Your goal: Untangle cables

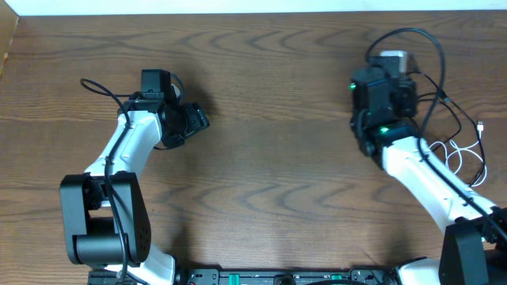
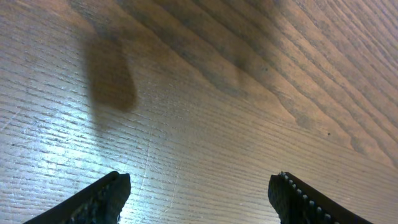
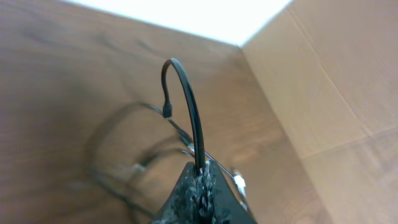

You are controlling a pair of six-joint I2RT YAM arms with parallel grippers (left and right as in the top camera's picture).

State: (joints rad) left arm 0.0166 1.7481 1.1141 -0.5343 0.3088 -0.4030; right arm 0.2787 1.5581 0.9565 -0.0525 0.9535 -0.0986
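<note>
Scene: a wood-grain counter [image 1: 269,166] seen from above, with one robot arm at each side.
Left pincer [image 2: 199,200]: its jaws stand wide apart and hold nothing. It hangs low over bare wood. From above it sits at about 9 o'clock on the counter and points toward 3 o'clock.
Left fingers [image 2: 99,198]: two dark, toothed tips in the bottom corners of the left wrist view, well apart. A soft shadow lies on the wood at 11 o'clock from them.
Right pincer [image 3: 199,186]: clamped tight on a black cable. From above it sits at about 2 o'clock on the counter.
Black cable [image 3: 189,106]: a thin cord that rises from between the closed tips. It arches over toward 10 o'clock and ends in a small plug hanging free above the wood.
White cable [image 1: 459,147]: thin, lying in loose loops on the counter at 3 o'clock, just beside the right arm.
Other black cords [image 1: 451,119]: thin strands lying among the white loops. I cannot tell whether they are knotted or only crossing.
Panel [image 3: 336,81]: a tan, cardboard-like wall standing along the counter's edge, past the cables in the right wrist view.
</note>
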